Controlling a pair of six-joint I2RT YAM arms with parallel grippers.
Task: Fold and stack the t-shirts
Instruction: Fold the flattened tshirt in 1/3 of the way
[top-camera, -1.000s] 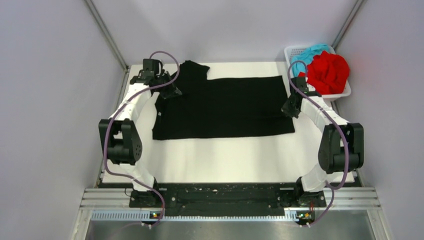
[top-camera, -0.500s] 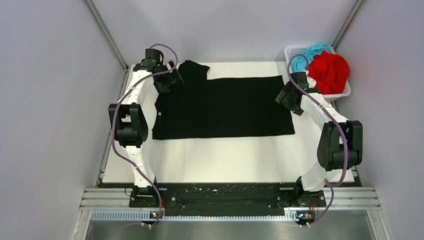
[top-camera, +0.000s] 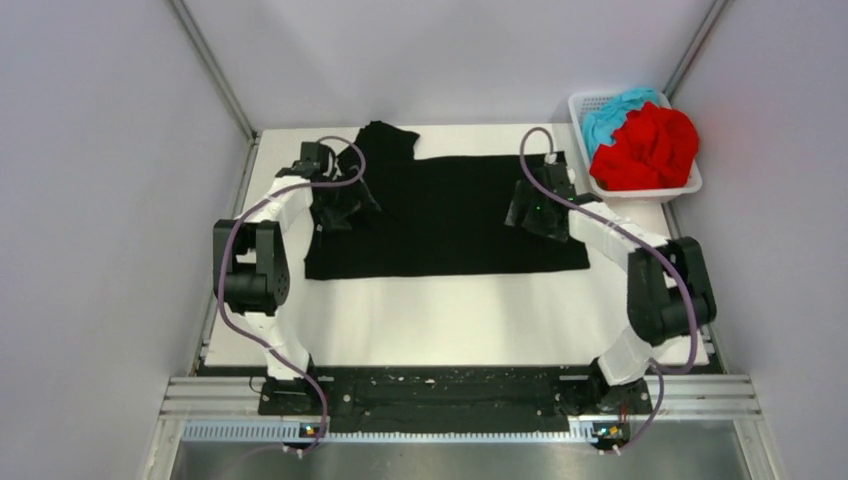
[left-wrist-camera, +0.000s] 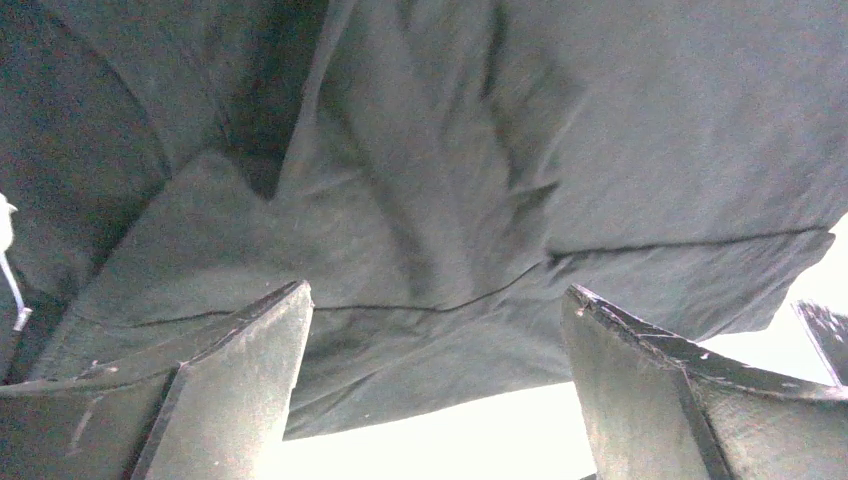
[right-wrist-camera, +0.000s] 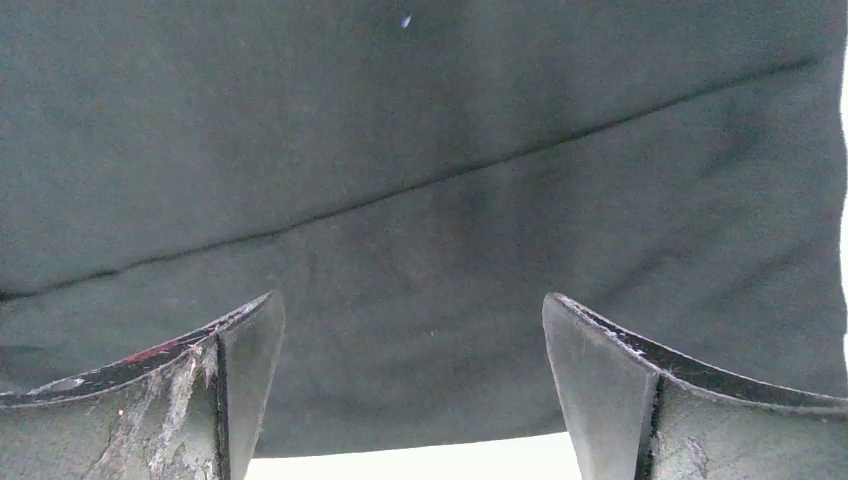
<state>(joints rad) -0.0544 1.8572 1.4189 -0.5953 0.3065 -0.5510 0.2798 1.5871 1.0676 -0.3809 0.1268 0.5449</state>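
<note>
While the black t-shirt (top-camera: 450, 215) lies spread flat across the far half of the desk (top-camera: 450, 320), one sleeve reaching the far edge, we see the left end effector (left-wrist-camera: 435, 290) above its rumpled left end, jaws spread wide and gripping nothing; the right end effector (right-wrist-camera: 409, 297) hangs over the smoother right end, likewise wide apart and empty; the red t-shirt (top-camera: 650, 145) and teal-blue t-shirt (top-camera: 608, 108) sit bunched in the white basket (top-camera: 690, 186) at the desk's far right corner.
</note>
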